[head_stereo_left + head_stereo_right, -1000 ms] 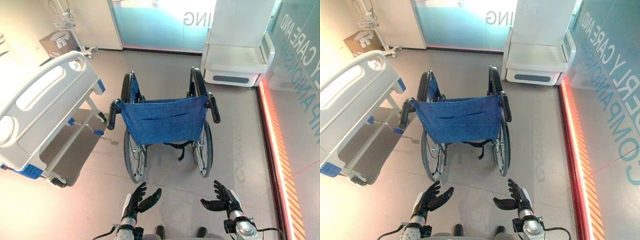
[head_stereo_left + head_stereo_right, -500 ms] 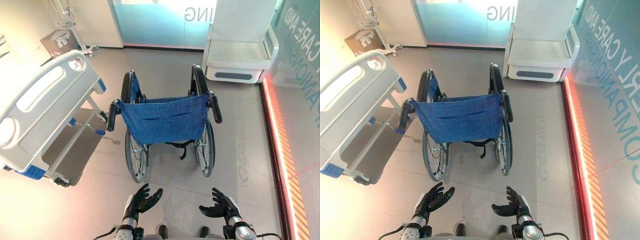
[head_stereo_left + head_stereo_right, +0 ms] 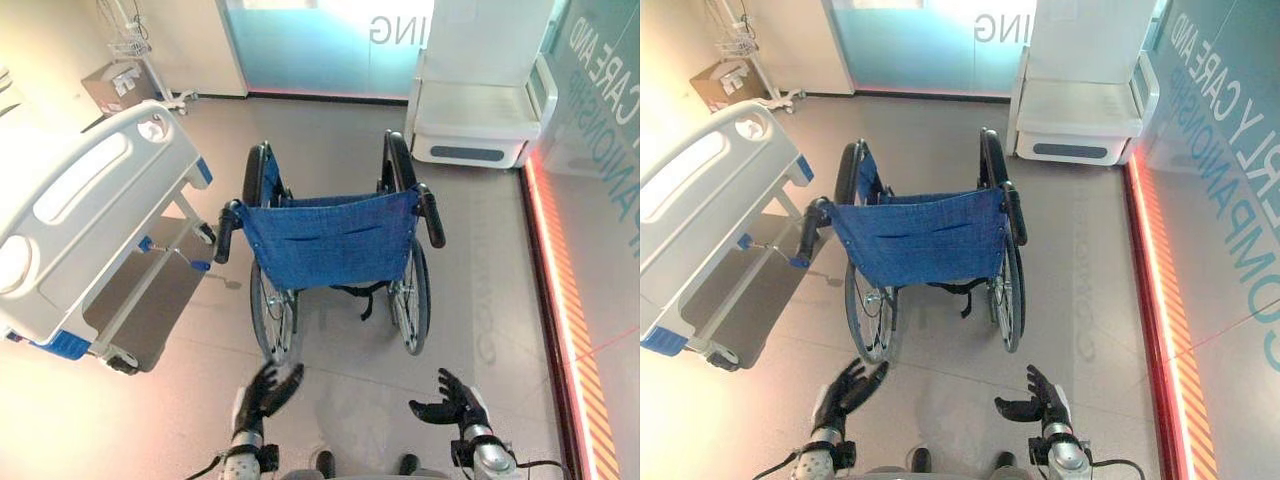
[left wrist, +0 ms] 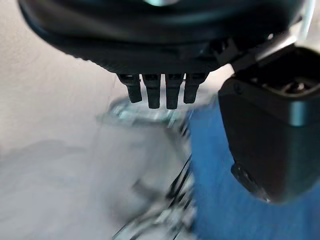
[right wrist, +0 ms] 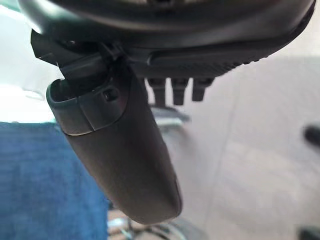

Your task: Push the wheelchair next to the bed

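Wheelchair (image 3: 330, 240), just 1, sits ahead of your 2 hands; left hand (image 3: 262, 392) and right hand (image 3: 452, 405) both spread wide, touching nothing, 1 bed (image 3: 75, 220) off left.

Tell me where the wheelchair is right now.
The wheelchair stands mid-floor in the left eye view, back toward the robot, with the bed to its left; both hands, left and right, are short of its handles.
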Tool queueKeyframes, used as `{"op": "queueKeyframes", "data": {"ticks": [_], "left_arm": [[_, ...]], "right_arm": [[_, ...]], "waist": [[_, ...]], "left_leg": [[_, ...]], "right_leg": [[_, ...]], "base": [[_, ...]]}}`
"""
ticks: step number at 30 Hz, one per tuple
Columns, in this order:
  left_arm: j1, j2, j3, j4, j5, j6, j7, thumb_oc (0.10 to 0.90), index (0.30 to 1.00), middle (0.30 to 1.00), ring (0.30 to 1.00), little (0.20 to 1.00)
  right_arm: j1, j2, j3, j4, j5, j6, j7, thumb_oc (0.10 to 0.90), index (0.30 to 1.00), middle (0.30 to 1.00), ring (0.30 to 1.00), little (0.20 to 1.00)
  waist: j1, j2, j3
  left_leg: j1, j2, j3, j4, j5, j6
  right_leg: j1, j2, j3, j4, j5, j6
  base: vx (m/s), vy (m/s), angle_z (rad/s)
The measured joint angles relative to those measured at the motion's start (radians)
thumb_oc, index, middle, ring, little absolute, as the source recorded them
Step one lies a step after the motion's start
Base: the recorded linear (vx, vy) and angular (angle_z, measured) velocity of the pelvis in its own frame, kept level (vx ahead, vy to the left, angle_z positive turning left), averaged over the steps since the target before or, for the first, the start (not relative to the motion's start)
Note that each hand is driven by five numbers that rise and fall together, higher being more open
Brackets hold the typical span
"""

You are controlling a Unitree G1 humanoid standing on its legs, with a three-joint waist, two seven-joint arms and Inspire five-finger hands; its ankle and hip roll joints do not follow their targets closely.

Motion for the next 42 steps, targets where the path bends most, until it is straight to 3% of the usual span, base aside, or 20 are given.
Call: {"op": "queueKeyframes", "data": {"ticks": [5, 11, 15, 23, 27, 34, 42], "left_arm": [[-0.049, 0.084, 0.116, -0.072, -0.032, 0.001, 0.114, 0.8, 0.9, 0.9, 0.9, 0.9], [-0.118, 0.161, 0.171, -0.119, -0.035, -0.001, 0.197, 0.8, 0.9, 0.9, 0.9, 0.9], [-0.161, 0.203, 0.17, -0.244, -0.05, -0.009, 0.182, 0.8, 0.9, 0.9, 0.9, 0.9], [-0.332, 0.255, 0.167, -0.356, -0.074, -0.035, 0.186, 0.8, 0.9, 0.9, 0.9, 0.9], [-0.388, 0.301, 0.16, -0.397, -0.073, -0.034, 0.146, 0.8, 0.9, 0.9, 0.9, 0.9], [-0.439, 0.397, 0.085, -0.475, -0.069, 0.022, -0.003, 0.8, 0.9, 0.9, 0.9, 0.9], [-0.439, 0.464, 0.045, -0.511, -0.023, 0.165, -0.204, 0.8, 0.9, 0.9, 0.9, 0.9]], "right_arm": [[-0.09, -0.104, -0.146, -0.039, 0.005, 0.027, -0.069, 0.8, 0.9, 0.9, 0.9, 0.9], [-0.217, -0.231, -0.188, -0.148, 0.011, 0.062, -0.144, 0.8, 0.9, 0.9, 0.9, 0.9], [-0.292, -0.241, -0.188, -0.302, 0.017, 0.065, -0.203, 0.8, 0.9, 0.9, 0.9, 0.9], [-0.445, -0.24, -0.179, -0.39, 0.017, 0.081, -0.295, 0.8, 0.9, 0.9, 0.9, 0.9], [-0.495, -0.241, -0.179, -0.444, 0.05, 0.094, -0.31, 0.8, 0.9, 0.9, 0.9, 0.9], [-0.54, -0.259, -0.175, -0.477, 0.098, 0.143, -0.301, 0.8, 0.9, 0.9, 0.9, 0.9], [-0.54, -0.26, -0.173, -0.546, 0.125, 0.153, -0.264, 0.8, 0.9, 0.9, 0.9, 0.9]], "waist": [[0.005, -0.008, 0.0], [0.004, -0.011, 0.002], [0.002, -0.011, 0.003], [0.008, -0.01, 0.003], [0.008, -0.01, 0.003], [0.009, -0.01, 0.003], [0.008, -0.01, 0.009]], "left_leg": [[0.01, -0.003, -0.001, 0.0, 0.0, 0.0], [0.019, -0.004, -0.005, 0.0, 0.0, 0.0], [0.016, -0.004, -0.008, 0.0, 0.002, 0.0], [0.008, -0.005, -0.011, 0.0, 0.004, -0.001], [0.006, -0.005, -0.012, 0.0, 0.004, -0.001], [-0.008, -0.006, -0.013, 0.0, 0.005, -0.001], [-0.018, -0.006, -0.013, 0.0, 0.006, -0.002]], "right_leg": [[0.017, -0.001, 0.001, -0.01, 0.003, 0.003], [0.033, 0.003, 0.004, -0.036, 0.019, 0.002], [0.035, 0.005, 0.006, -0.05, 0.028, 0.001], [0.031, 0.005, 0.008, -0.051, 0.028, 0.001], [0.03, 0.005, 0.008, -0.051, 0.028, 0.001], [0.017, 0.005, 0.008, -0.051, 0.028, 0.001], [0.01, 0.005, 0.009, -0.051, 0.028, 0.001]], "base": [[0.0, -0.001, 0.03], [0.0, 0.004, 0.01], [-0.03, 0.01, -0.02], [-0.01, 0.001, 0.03], [0.0, 0.0, 0.0], [0.0, 0.0, 0.0], [0.0, 0.0, 0.0]]}}
